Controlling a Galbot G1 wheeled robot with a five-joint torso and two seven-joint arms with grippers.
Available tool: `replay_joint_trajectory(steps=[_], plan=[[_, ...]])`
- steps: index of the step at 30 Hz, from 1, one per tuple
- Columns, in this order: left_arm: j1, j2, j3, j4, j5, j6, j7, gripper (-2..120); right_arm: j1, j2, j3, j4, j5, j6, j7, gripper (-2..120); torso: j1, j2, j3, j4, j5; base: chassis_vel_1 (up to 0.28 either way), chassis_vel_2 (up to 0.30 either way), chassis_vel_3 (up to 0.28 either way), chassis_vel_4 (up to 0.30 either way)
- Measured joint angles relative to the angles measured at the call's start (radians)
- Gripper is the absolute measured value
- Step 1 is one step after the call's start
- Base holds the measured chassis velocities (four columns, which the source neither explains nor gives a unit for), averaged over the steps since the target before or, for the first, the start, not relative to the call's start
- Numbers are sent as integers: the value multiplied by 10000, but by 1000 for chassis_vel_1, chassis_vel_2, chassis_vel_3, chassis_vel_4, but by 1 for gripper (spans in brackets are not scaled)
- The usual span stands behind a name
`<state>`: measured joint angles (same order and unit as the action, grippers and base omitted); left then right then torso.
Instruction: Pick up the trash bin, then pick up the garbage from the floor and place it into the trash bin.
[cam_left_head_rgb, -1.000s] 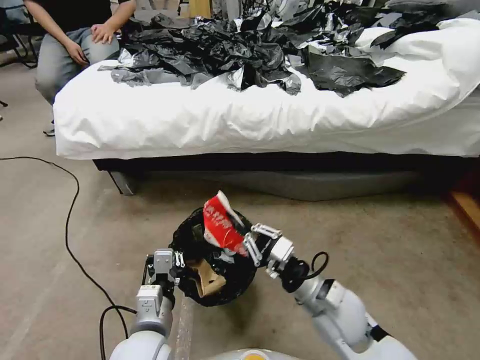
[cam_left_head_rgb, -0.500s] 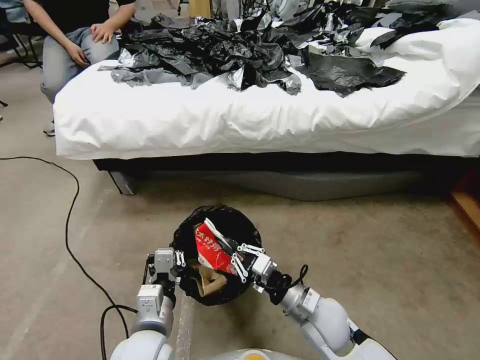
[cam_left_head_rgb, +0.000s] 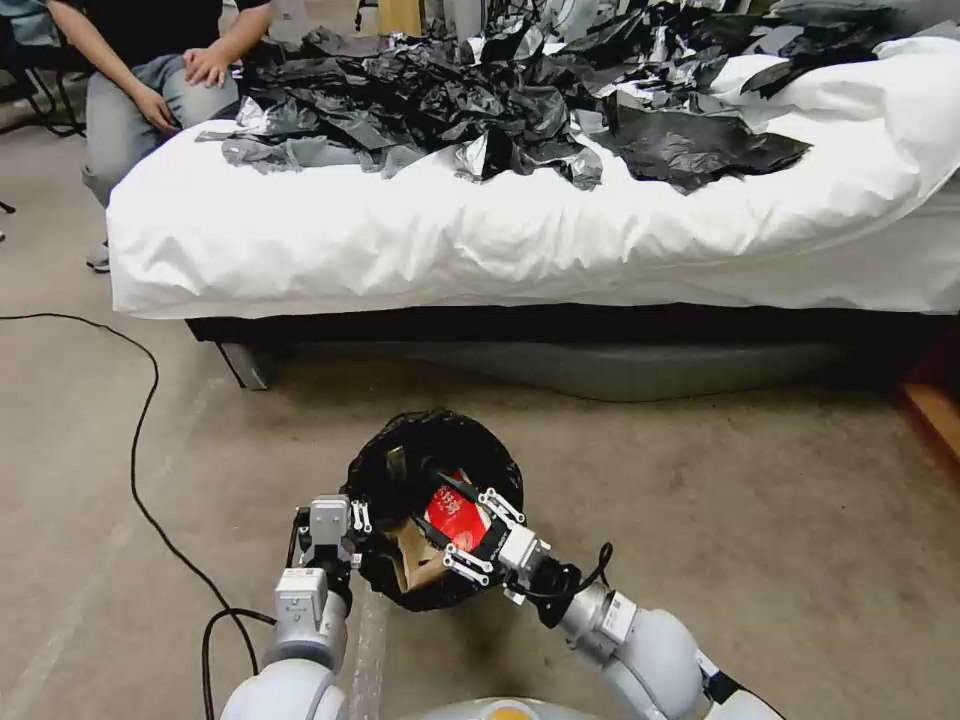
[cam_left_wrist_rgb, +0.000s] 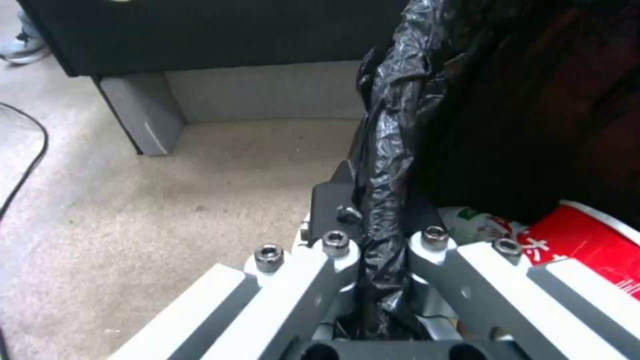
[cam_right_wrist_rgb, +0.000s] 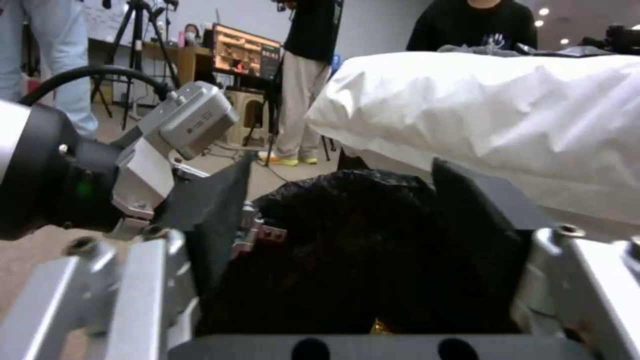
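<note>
Head view: trash bin (cam_left_head_rgb: 400, 470), black-lined, held off the carpet floor (cam_left_head_rgb: 760, 520) in front of the bed (cam_left_head_rgb: 520, 240). Left gripper (cam_left_head_rgb: 362, 530) at the bin's near-left rim, fingers pinched on rim and liner. Right gripper (cam_left_head_rgb: 455, 530) level over the bin mouth, fingers open and empty above the red wrapper (cam_left_head_rgb: 458, 517) inside. Brown paper bag (cam_left_head_rgb: 415, 568) lying in the bin beside the wrapper. Black plastic bags (cam_left_head_rgb: 480, 100) heaped on the bed. Black cable (cam_left_head_rgb: 140, 440) trailing on the floor at left.

Left wrist view: left gripper (cam_left_wrist_rgb: 373, 235) fingers pressed together on the folded black liner of the trash bin (cam_left_wrist_rgb: 393, 130); red wrapper (cam_left_wrist_rgb: 587, 250) inside the bin, just beside the fingers.

Right wrist view: right gripper (cam_right_wrist_rgb: 347, 225) fingers apart, dark bin interior (cam_right_wrist_rgb: 360, 250) between them; left gripper (cam_right_wrist_rgb: 253, 227) close by at the rim; white bed (cam_right_wrist_rgb: 500, 115) behind.
</note>
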<state>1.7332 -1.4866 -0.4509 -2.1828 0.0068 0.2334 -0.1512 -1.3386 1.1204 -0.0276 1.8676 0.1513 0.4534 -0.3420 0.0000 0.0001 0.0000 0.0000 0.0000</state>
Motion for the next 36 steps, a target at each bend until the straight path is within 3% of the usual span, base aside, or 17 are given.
replay_joint_trajectory(steps=[10,15,18,22,31,36], plan=[[39,54,-2,4,-4,5,2,1,222,-176,516,675,168,-85,189,100,0,-1,0,0,1,0,0,0,0],[40,64,-23,73,-5,6,3,1,382,-175,853,1369,401,-282,397,100,0,0,0,2,-1,0,0,0,0],[25,85,-69,143,-13,6,4,1,351,-43,1436,2663,755,-644,1059,100,0,0,0,2,-1,0,0,0,0],[-8,93,-121,150,-54,6,7,1,-275,401,1955,3389,348,-761,1972,100,0,0,0,0,1,0,0,0,0],[-19,122,-212,138,-181,7,7,1,-2049,1802,2426,3094,-957,-776,4498,100,0,-1,0,0,-2,0,0,0,0],[-1,127,-240,81,-253,7,2,1,-2430,2089,2515,2640,-1259,-571,4781,100,0,0,0,0,-1,0,0,0,0]])
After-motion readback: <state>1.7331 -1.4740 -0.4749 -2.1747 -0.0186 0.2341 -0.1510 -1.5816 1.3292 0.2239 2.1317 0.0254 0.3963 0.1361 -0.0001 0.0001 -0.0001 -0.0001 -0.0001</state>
